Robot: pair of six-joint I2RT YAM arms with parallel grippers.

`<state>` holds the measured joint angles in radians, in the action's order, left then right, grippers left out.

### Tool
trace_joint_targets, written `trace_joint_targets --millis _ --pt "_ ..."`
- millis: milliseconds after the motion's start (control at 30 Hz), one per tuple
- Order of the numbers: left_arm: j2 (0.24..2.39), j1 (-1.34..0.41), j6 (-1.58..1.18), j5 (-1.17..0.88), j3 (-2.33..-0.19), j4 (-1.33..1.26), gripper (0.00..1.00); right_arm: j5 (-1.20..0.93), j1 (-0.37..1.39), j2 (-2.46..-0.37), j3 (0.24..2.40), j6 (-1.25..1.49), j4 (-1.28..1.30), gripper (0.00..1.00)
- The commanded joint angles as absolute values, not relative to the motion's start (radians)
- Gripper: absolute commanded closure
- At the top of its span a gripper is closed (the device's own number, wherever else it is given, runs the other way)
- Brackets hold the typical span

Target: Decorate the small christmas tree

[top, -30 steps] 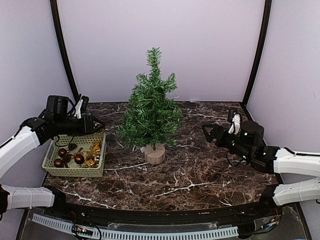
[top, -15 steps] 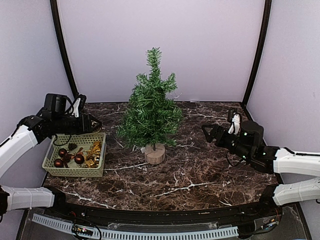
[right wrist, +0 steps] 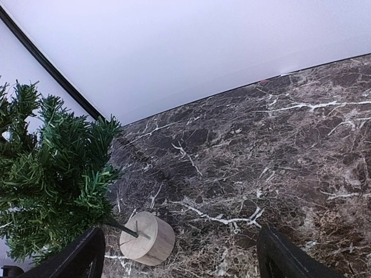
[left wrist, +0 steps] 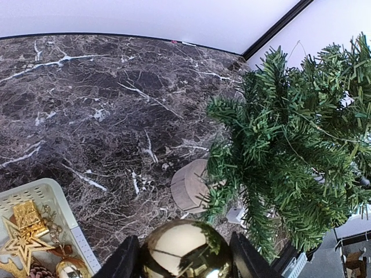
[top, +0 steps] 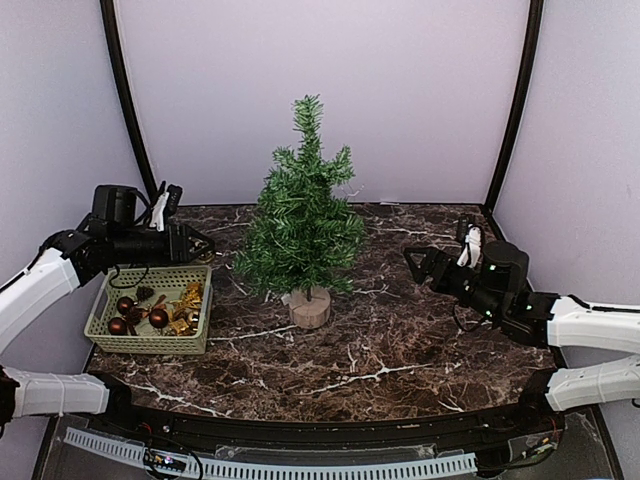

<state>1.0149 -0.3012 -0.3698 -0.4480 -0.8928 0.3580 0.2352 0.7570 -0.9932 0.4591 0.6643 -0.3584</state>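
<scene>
Left gripper (top: pixel 195 243): I have it pinching a shiny gold bauble (left wrist: pixel 184 252) between both fingers, poised over the left side of the table (top: pixel 400 340) and aimed at the tree.

Right gripper (top: pixel 418 262): Fingers spread wide with nothing between them, hovering well above the right side of the surface and facing the tree.

Small christmas tree (top: pixel 300 225): Upright on its pale wooden stump (top: pixel 311 307) at the middle of the surface, a little toward the front edge. I see no ornament on its branches.

Basket (top: pixel 150 343): Sits by the left edge, near the front-left corner, holding dark red balls and gold trinkets.

What could go wrong: The bauble is round and glossy, so I judge it could squirt out of the pinch if a stiff branch pushes back on it. The tree looks light on a narrow stump, so a sideways shove from my left arm could tip or slide it. I cannot make out a hanging loop, so the bauble may not catch on a branch.

Open room: Bare marble lies between the basket and the stump, and a broad stretch between the tree and the right gripper. The front edge is unobstructed, while the far edge and both side edges are closed in by walls.
</scene>
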Motion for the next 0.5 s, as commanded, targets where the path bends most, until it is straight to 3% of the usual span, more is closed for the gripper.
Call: trace_joint_targets --millis 0,467 --pt "1.019 -0.319 -0.380 -0.485 -0.878 0.318 0.53 0.236 0.751 -0.973 0.450 0.670 -0.396 0.08" --pt "1.073 -0.378 -0.399 -0.472 -0.876 0.263 0.53 0.240 0.752 -0.947 0.438 0.675 -0.390 0.08"
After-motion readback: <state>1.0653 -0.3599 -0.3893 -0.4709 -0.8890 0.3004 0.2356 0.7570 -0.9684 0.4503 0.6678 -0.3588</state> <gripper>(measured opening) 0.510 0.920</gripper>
